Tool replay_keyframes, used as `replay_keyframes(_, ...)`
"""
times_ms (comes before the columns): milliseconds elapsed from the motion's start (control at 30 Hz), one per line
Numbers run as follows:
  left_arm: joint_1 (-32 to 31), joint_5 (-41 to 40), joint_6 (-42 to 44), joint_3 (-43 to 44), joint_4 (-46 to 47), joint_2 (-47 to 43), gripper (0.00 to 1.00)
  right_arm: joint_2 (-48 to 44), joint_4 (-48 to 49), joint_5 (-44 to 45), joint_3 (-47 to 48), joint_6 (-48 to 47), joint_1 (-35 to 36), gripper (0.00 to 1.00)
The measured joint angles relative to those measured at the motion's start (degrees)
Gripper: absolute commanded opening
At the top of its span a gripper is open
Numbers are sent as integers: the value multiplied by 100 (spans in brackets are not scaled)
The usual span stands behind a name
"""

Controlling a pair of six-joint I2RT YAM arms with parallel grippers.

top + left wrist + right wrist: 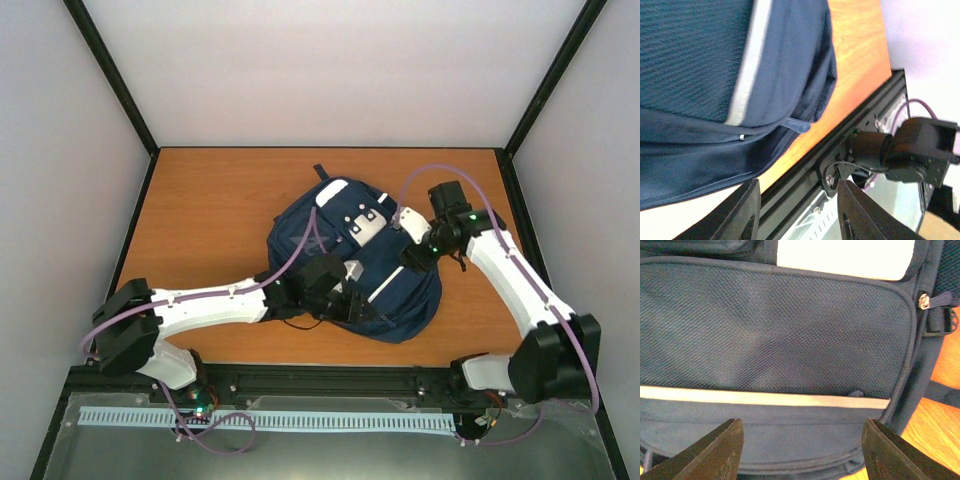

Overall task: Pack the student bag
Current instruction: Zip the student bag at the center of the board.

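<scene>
**Two claws open over the student bag [405, 300]**

Bag lies mid-surface [200, 200], front side up, white patches showing. Left claw [797, 185] is at the bag's near edge, jaws apart, nothing between them; a zip pull [797, 125] hangs just beyond. Right claw [801, 425] hovers over the mesh panel [775, 330] and white stripe [765, 398], jaws wide, gripping nothing.

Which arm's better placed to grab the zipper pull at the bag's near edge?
Left. The left gripper faces that zipper pull on the student bag; the right gripper hangs over the mesh pocket.
</scene>
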Motion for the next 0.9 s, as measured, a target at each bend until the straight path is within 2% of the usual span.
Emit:
replay_keyframes(167,-2,-697,-433,-155,-310,-282,58,-669,-153,20,-260,-63,0,66)
replay_keyframes(333,2,-1147,-868,-192,-304,-208,57,-1014,-367,79,-774,-262,0,65)
replay_keyframes(500,52,-1137,-1233,-192,334,289,44,-1307,-433,120,-1119,-422,0,65)
replay_keyframes(733,98,-988,-1803,-188,977,935,9,-1384,-431,-26,-1423,-546,0,62)
replay_keyframes(900,149,-960,-2122,-181,1364,1067,1,-1453,-426,-389,-1552,-697,39,61)
